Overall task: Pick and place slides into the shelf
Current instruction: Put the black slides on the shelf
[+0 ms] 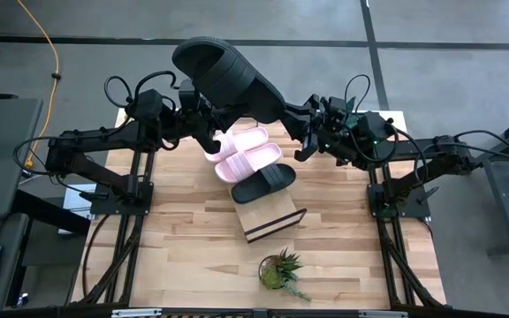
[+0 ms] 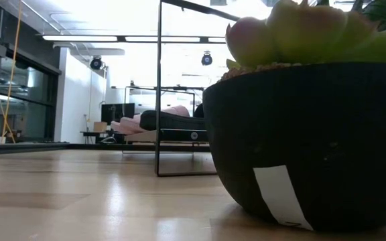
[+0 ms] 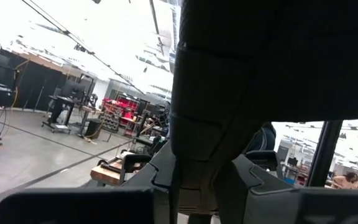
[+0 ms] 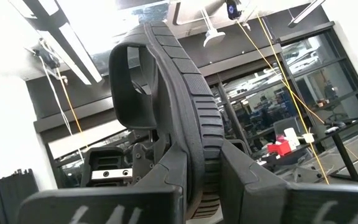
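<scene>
One black ribbed rubber slide (image 1: 226, 75) is clamped between both grippers, left claw (image 1: 203, 108) and right claw (image 1: 292, 113) pinched on its ends. Below the claws, two pale pink slides (image 1: 242, 152) and another black slide (image 1: 263, 183) are lying on the slanted light-wood shelf (image 1: 272, 218).

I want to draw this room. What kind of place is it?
Probably a big robot lab or workshop: a butcher-block table on a concrete floor, ceiling strip lights, and more work tables behind.

Both arms reach inward above the table's far side; the left gripper (image 1: 200, 104) and right gripper (image 1: 297, 119) are each clamped on the raised black slide (image 1: 226, 75).
</scene>
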Tool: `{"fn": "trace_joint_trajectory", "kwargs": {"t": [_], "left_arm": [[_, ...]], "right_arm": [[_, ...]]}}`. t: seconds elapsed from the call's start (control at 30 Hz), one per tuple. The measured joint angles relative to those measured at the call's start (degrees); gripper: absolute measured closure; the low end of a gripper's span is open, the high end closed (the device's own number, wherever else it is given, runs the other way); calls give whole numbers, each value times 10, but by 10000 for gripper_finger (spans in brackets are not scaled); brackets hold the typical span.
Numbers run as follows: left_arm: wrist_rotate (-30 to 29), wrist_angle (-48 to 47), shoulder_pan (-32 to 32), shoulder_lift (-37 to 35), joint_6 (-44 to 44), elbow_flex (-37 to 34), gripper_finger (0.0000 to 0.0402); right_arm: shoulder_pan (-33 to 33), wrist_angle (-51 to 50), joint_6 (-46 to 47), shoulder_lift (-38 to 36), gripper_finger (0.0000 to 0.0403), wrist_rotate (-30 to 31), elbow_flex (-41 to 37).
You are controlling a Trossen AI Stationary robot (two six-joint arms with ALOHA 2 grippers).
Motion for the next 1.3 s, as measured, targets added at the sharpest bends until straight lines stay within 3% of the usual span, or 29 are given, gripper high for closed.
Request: {"fn": "trace_joint_trajectory", "kwargs": {"t": [0.27,0.57,0.77,0.93,1.13,1.3], "left_arm": [[0,0,0,0,-1,0,346],[0,-7,0,-4,-1,0,346],[0,-30,0,-7,-1,1,347],[36,-130,0,-19,-1,1,347],[107,-320,0,-22,-4,15,348],[111,-469,0,-17,5,68,348]], "right_arm": [[0,0,-2,0,373,1,0],[-2,-7,-35,-29,273,8,-1],[-1,-60,-80,-79,252,39,0],[-1,-146,-43,-133,250,18,0],[-1,-293,33,-169,250,-26,0],[-1,-343,55,-171,249,-54,0]]}}
